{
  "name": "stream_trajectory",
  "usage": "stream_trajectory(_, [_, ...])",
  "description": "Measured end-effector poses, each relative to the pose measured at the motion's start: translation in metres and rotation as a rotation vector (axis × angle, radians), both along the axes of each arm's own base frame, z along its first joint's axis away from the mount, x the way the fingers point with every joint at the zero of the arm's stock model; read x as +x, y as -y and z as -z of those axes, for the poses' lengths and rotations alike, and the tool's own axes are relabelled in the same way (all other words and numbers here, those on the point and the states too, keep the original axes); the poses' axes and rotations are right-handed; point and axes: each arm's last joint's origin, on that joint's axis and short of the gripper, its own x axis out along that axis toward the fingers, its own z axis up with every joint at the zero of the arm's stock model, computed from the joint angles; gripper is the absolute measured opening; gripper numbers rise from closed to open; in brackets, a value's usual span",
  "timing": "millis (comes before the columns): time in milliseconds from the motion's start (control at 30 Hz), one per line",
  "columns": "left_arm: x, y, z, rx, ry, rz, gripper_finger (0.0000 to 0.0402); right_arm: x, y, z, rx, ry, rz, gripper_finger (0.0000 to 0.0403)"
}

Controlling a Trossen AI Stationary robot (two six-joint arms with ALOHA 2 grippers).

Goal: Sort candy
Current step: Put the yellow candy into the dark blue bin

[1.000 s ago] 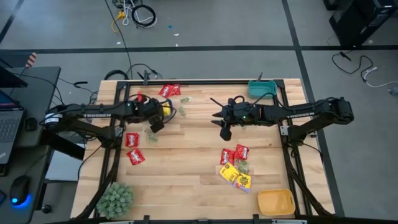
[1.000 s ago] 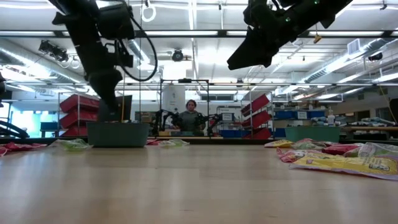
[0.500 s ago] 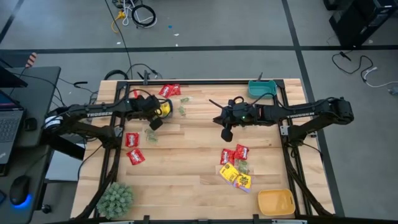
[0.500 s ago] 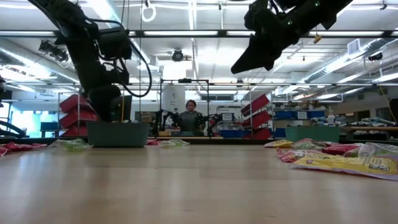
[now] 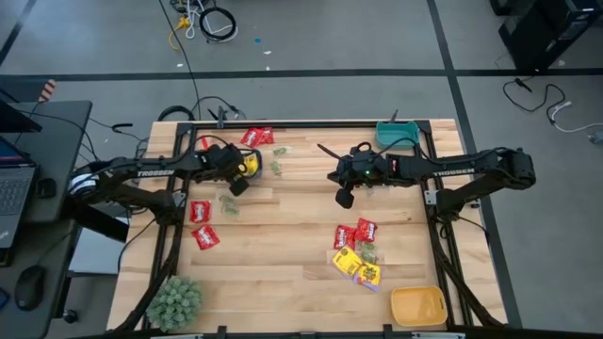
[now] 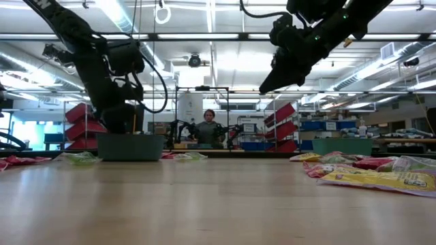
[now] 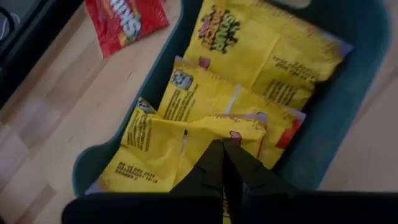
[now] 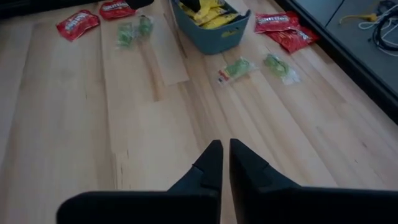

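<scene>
Currently, item one: left gripper (image 7: 222, 163), jaws pressed together, holding nothing, lowered into the teal bin (image 7: 348, 93). Bin contents just beyond the jaws: several yellow packets (image 7: 249, 50), lying flat and overlapping. Beside the bin, on the tabletop (image 5: 283, 226): one red packet (image 7: 124, 22).

Item two: right gripper (image 8: 221, 163), jaws closed with only a hairline between them, holding nothing, raised above bare tabletop near its middle. Ahead of these jaws, near: two pale green packets (image 8: 239, 67), loose, lying slantwise to the jaws' line. Farther ahead: the teal bin, then red packets (image 8: 283, 31) to one side.

Item three, to one side of the right jaws: mixed pile of red, yellow and green packets (image 5: 356, 252), beside the yellow-orange bin (image 5: 417, 306). Second teal bin (image 5: 398, 134) sits at the far right corner.

Judgement: the left arm has nothing to release; the right arm is the nearer one to the mixed pile.

Far background: person (image 6: 208, 129) seated beyond the tabletop.
</scene>
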Motion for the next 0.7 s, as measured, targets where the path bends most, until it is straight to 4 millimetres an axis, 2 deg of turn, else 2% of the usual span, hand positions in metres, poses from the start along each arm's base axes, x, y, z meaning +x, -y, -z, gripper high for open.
stream_trajectory(200, [0.009, 0.002, -0.025, 0.05, 0.092, 0.037, 0.0002, -0.004, 0.002, -0.001, -0.045, -0.025, 0.043, 0.0023])
stream_trajectory(400, [0.005, 0.017, -0.05, 0.097, 0.214, 0.099, 0.0001, -0.015, 0.013, 0.01, -0.095, -0.19, 0.139, 0.0072])
stream_trajectory(600, [0.006, 0.035, -0.073, 0.157, 0.395, 0.209, 0.0001, -0.022, 0.035, 0.038, -0.1, -0.347, 0.173, 0.0131])
stream_trajectory(700, [0.006, 0.041, -0.072, 0.158, 0.468, 0.274, 0.0, -0.026, 0.046, 0.058, -0.094, -0.437, 0.186, 0.0147])
